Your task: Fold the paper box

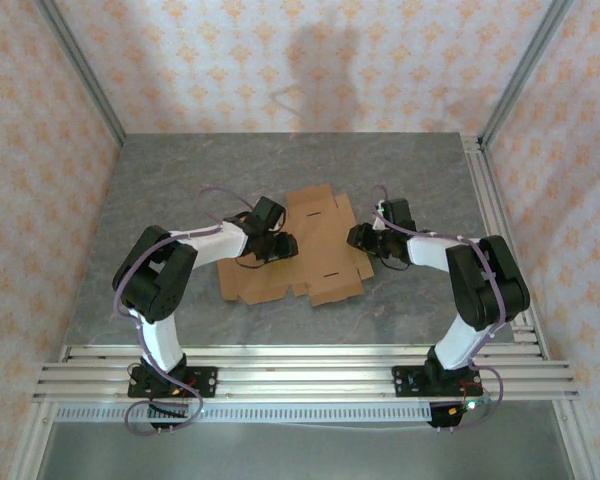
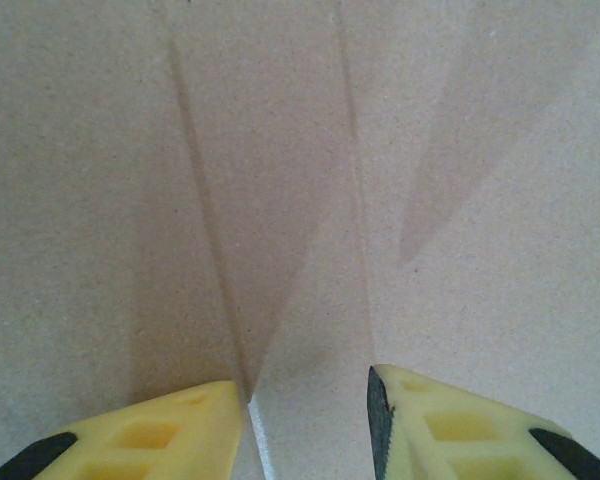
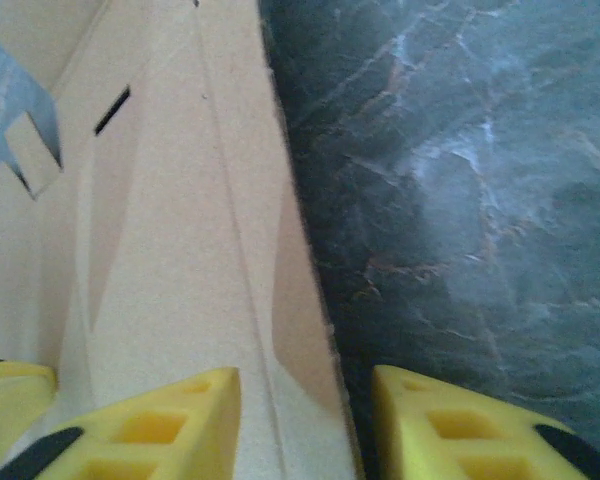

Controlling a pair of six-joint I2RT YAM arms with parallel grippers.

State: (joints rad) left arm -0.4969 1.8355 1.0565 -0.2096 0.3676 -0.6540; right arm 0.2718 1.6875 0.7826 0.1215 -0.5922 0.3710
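Observation:
The paper box (image 1: 315,255) lies unfolded and flat in the middle of the table, plain brown cardboard with flaps, slots and crease lines. My left gripper (image 1: 280,245) is low over its left part. In the left wrist view the cardboard (image 2: 280,150) runs under the yellow fingers (image 2: 180,435), and the gripper (image 2: 305,385) stands partly open with a crease ending at its left fingertip. My right gripper (image 1: 360,238) sits at the box's right edge. There the jaws of the gripper (image 3: 305,372) straddle the slightly lifted cardboard edge (image 3: 180,200), one finger over cardboard, the other over the table, with a gap between them.
The grey marbled table (image 1: 280,160) spreads around the box, with bare surface (image 3: 460,200) right of the cardboard edge. Patterned walls and metal frame posts (image 1: 85,80) close in the back and sides. Aluminium rails (image 1: 300,370) run along the near edge.

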